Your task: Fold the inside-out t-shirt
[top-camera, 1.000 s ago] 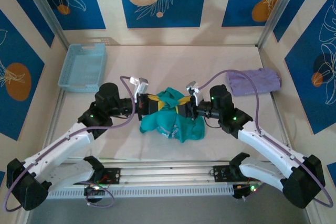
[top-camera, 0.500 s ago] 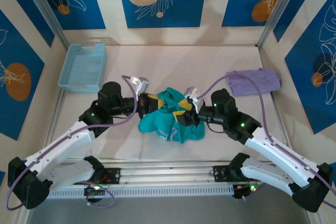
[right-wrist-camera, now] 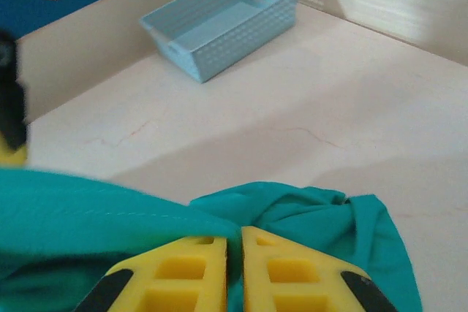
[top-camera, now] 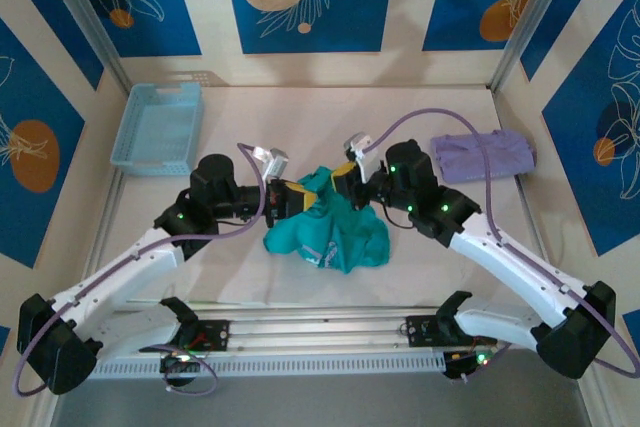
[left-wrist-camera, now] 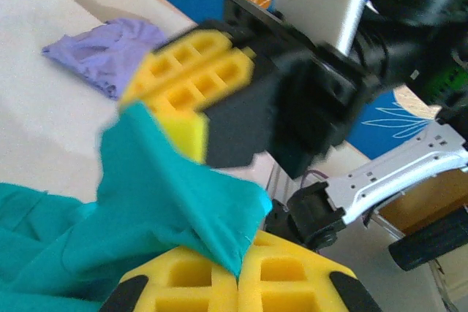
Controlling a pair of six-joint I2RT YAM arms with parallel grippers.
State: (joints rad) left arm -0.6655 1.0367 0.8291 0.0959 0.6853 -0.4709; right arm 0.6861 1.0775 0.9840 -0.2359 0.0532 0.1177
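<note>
With the left gripper (top-camera: 288, 197) pinching a fold of the teal t-shirt (top-camera: 335, 237), which lies bunched at the centre of the frame, and the right gripper (top-camera: 345, 179) pinching cloth just beside it, I'd draw them apart slowly and level so neither pinch slips.

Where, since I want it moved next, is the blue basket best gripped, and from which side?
On the blue basket, pinch the rim of the wall facing the middle of the table, coming straight down from above: it stands upright, open-topped, its walls thin.
</note>
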